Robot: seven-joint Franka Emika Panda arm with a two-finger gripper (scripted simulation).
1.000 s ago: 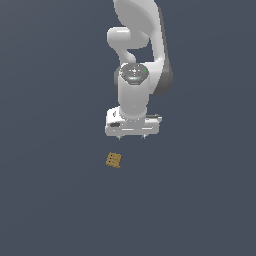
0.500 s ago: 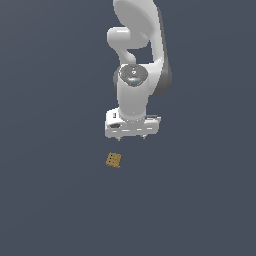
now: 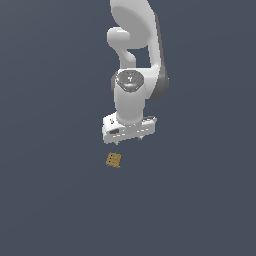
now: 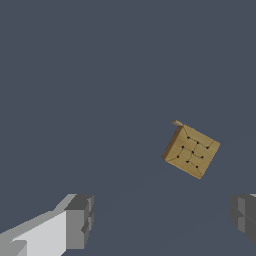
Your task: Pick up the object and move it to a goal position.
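Exterior and wrist views of the approach step. The white arm (image 3: 135,75) is reaching down from the top of the exterior view over a plain dark grey floor (image 3: 50,200); the gripper (image 3: 137,139) is hanging wrist-down, apart from the object and holding nothing; in the wrist view its grey fingertips (image 4: 80,220) are standing spread wide, with open floor between them. The object (image 3: 114,160), a small tan-brown block with dark dots on its upper face, is lying on the floor just below the gripper and slightly toward the exterior view's left; in the wrist view the object (image 4: 191,151) is sitting ahead of the fingertips and nearer one of them, not yet between the two. By judgement, the pick-up is not yet begun; the next move is calling for centring the gripper over the block, turning the wrist to meet a pair of flat sides, then descending and closing. The block is looking square, so no long axis is showing; its edges are lying skewed to the line between the fingertips.
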